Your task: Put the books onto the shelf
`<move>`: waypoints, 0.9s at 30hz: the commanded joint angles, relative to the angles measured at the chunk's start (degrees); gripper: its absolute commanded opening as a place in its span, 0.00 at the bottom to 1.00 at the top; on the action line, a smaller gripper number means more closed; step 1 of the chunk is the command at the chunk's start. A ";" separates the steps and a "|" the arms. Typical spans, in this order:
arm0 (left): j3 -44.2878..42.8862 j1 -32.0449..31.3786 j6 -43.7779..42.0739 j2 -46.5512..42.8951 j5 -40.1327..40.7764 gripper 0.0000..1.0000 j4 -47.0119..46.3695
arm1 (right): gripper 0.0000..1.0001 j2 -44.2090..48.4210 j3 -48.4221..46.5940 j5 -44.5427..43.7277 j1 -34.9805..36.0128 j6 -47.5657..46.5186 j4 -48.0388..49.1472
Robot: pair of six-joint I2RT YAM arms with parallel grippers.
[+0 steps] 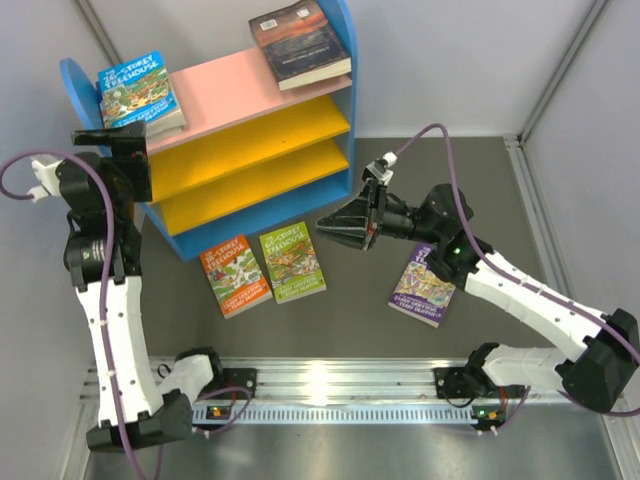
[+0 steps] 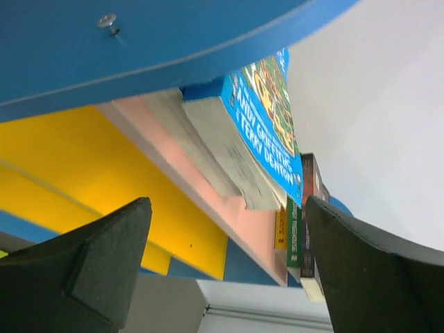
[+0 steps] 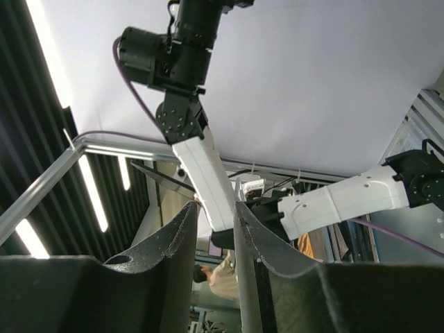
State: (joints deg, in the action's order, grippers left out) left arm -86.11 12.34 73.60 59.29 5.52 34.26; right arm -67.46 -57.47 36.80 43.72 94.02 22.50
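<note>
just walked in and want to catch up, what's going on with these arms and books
Two robot arms are shelving books. The left gripper is open at the left end of the shelf, beside the blue book lying on its pink top board; a dark book lies at the other end. The right gripper, nearly closed and empty, hovers above the table. The orange book, green book and purple book are not yet shelved.

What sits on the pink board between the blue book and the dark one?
Nothing; the top view shows bare pink board between blue book and dark book.
</note>
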 commanded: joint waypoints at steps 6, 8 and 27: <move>-4.59 0.32 -2.49 -4.53 -3.13 0.99 5.37 | 0.39 2.34 1.13 1.17 -0.92 -7.08 -4.65; -5.38 0.32 -4.68 -4.97 -5.07 0.99 7.39 | 0.47 2.34 0.96 1.26 -1.80 -12.00 -10.85; 38.54 -3.19 -22.97 -20.35 -28.74 0.99 13.64 | 0.81 -21.21 -5.36 -6.56 -2.86 -44.88 -50.01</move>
State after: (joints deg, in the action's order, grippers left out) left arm -50.92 10.87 54.43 40.97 -21.91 48.36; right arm -86.98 -59.81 31.70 41.21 53.89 -24.73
